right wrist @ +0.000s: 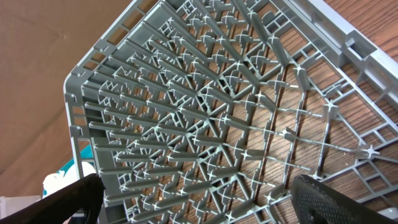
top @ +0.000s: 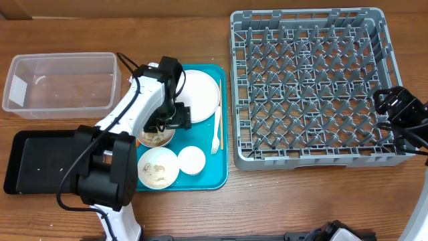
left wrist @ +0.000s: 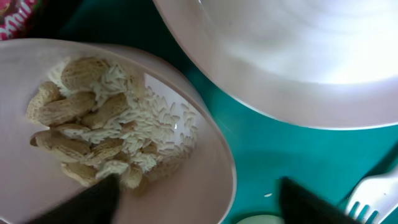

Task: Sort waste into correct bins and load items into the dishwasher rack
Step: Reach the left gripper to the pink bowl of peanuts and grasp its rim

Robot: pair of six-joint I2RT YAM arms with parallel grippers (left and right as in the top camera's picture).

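My left gripper (top: 164,124) (left wrist: 199,202) is open and low over the teal tray. Its fingers straddle the rim of a pale pink bowl (top: 155,139) (left wrist: 205,155): one finger is inside, by the rice and food scraps (left wrist: 99,134), and the other is outside over the tray. A round white plate (top: 200,90) (left wrist: 292,56) lies just behind. A white bowl (top: 158,167) with scraps, a small white cup (top: 191,160), a white fork (top: 215,139) (left wrist: 373,190) and a chopstick (top: 221,110) also lie on the tray. My right gripper (top: 389,102) (right wrist: 205,205) is open and empty over the grey dishwasher rack (top: 314,87) (right wrist: 205,112).
The clear tub (top: 60,84) stands at the back left and the black tray (top: 40,161) at the front left. The teal tray (top: 215,175) lies next to the rack's left wall. A bit of red wrapper (left wrist: 15,15) shows beside the pink bowl.
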